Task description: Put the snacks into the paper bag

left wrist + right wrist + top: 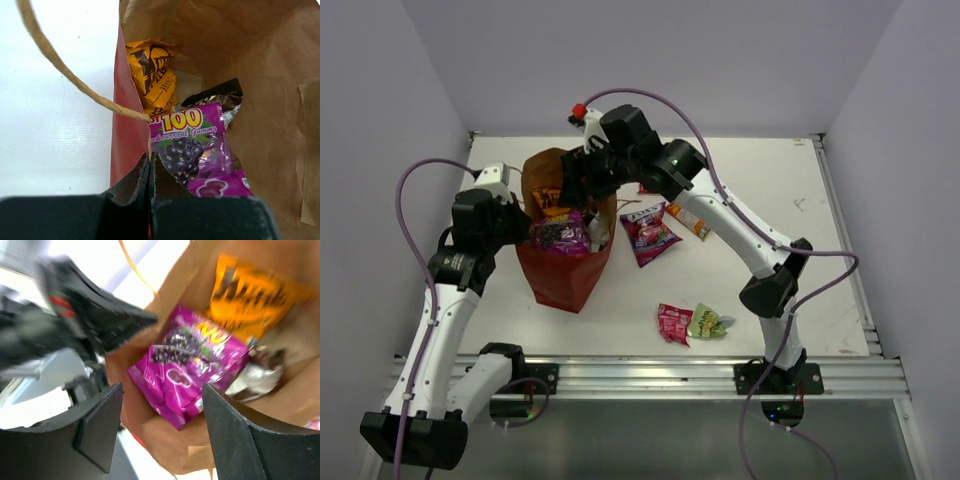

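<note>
Red-brown paper bag (565, 280) is being clamped at the rim by the left end effector (149, 167); the right end effector (160, 420), spread wide and empty, is above the bag, clear of the purple packet (190, 360).

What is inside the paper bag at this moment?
Inside the paper bag lie an orange chip bag, a purple gummy packet on top, and a dark packet beside it. Whatever lies beneath them, and the bag's bottom, is covered.
</note>
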Action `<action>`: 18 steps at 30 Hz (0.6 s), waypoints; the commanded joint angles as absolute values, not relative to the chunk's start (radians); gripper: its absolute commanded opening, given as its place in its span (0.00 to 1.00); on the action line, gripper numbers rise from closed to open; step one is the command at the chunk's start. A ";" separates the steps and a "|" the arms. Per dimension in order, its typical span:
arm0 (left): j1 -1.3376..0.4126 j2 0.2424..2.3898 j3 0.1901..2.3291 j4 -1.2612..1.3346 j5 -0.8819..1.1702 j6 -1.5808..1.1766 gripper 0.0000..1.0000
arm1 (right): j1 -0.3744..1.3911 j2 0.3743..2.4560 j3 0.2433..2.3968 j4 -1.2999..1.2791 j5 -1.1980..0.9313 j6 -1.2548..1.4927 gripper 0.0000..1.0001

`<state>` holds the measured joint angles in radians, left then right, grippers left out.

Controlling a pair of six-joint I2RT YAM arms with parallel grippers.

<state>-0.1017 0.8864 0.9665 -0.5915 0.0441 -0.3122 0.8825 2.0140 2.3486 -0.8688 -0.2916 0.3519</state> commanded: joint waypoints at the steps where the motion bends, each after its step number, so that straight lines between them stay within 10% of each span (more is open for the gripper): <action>1: -0.110 0.890 0.956 -0.548 0.058 -0.310 0.00 | 0.885 1.860 2.468 -0.891 -0.195 0.281 0.70; 6: -0.110 0.890 0.946 -0.545 0.060 -0.311 0.00 | 0.874 1.662 2.208 -0.894 0.082 0.226 0.96; 12: -0.110 0.894 0.953 -0.543 0.063 -0.310 0.00 | 0.651 1.387 1.553 -0.677 -0.020 0.389 0.96; 18: -0.112 0.890 0.954 -0.555 0.058 -0.308 0.00 | 0.594 1.417 1.348 -0.594 -0.049 0.336 0.96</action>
